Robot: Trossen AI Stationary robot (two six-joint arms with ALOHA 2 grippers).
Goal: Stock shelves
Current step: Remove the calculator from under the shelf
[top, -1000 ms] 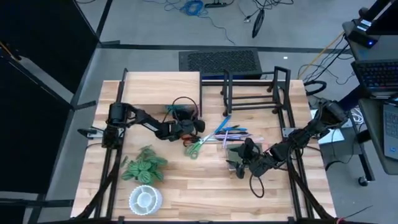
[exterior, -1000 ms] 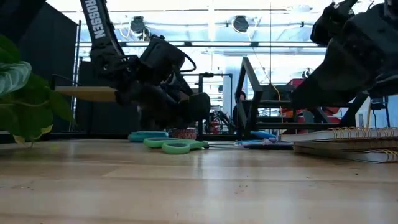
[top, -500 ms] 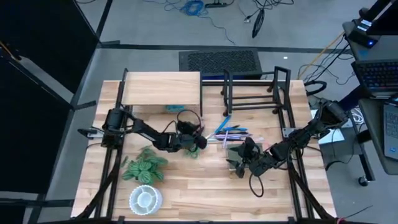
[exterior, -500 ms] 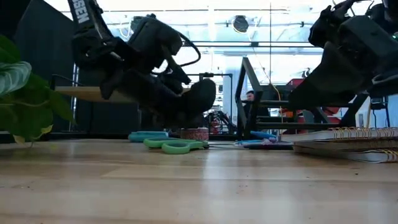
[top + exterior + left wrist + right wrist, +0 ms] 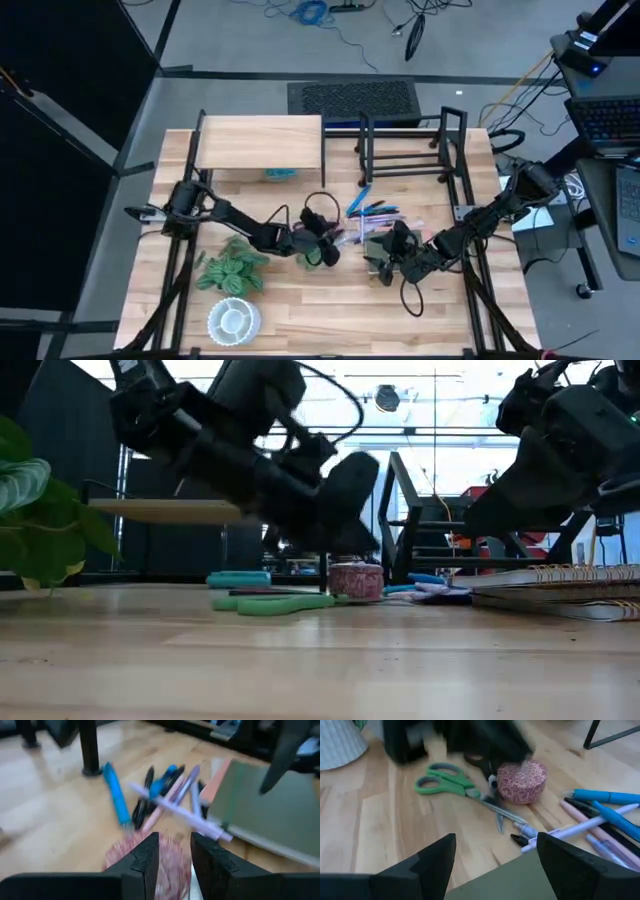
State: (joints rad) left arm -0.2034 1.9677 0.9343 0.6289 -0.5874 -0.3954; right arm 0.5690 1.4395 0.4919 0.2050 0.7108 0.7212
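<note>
The left claw (image 5: 492, 779), blurred, is open above the pink roll (image 5: 522, 781); the right claw (image 5: 492, 857) gapes.

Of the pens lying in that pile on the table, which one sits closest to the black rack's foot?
The bright blue pen. It lies at the edge of the pile, one end nearly at the black rack's foot; the black, pink and lilac pens lie farther from it.

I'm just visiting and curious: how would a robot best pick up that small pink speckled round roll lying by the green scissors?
Probably by its curved side wall, coming straight down from above. The pink speckled roll stands on its flat end like a short drum. One finger should go each side across its width. The green-handled scissors and the pens lie close, so a low sideways approach looks crowded.
</note>
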